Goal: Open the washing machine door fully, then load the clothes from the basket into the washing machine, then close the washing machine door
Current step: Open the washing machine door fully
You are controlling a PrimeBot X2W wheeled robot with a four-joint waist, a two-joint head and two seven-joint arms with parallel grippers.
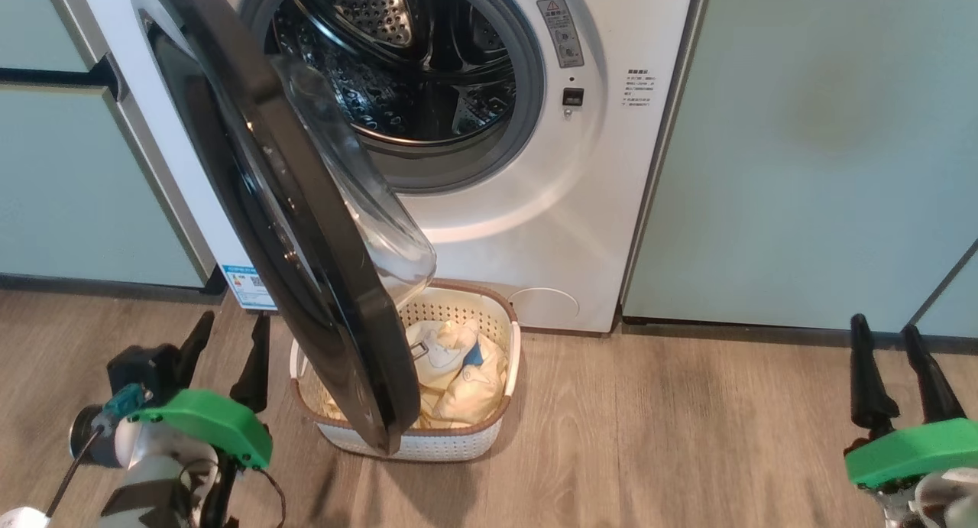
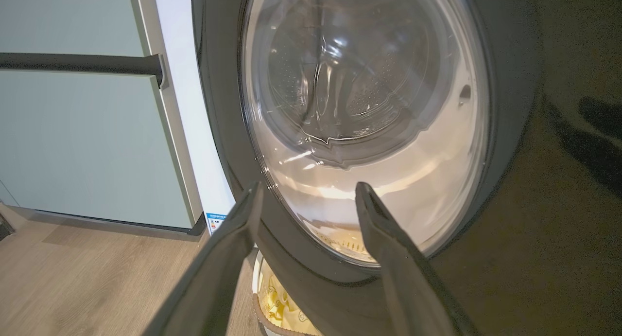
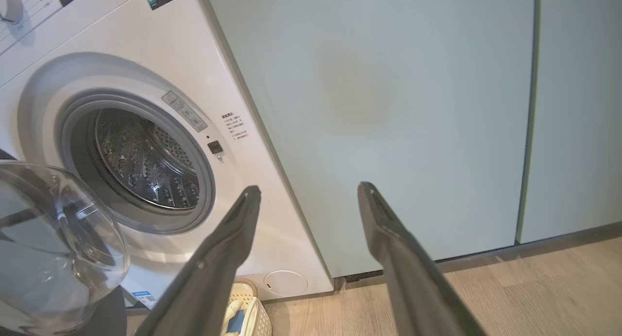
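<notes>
Nearest, the left gripper, two long dark fingers on a green mount, hovers low over the grey-brown wood-plank floor, fingers spread with nothing between them. The right gripper hovers well off to the right, likewise spread and empty, facing a cabinet. Between them, nearer the left gripper, the small rectangular cream plastic basket with perforated sides and a brown rim sits on the floor just before the machine. The soft pale yellow clothes with a blue patch lie heaped inside it. The large round glossy black washing machine door, with its clear bulging glass bowl, stands swung out above the basket's left part; the left gripper's fingers point at its outer face from close by. Behind, the white front-loading washing machine shows its grey-ringed opening and shiny perforated steel drum, flanked by pale teal flat cabinet doors
</notes>
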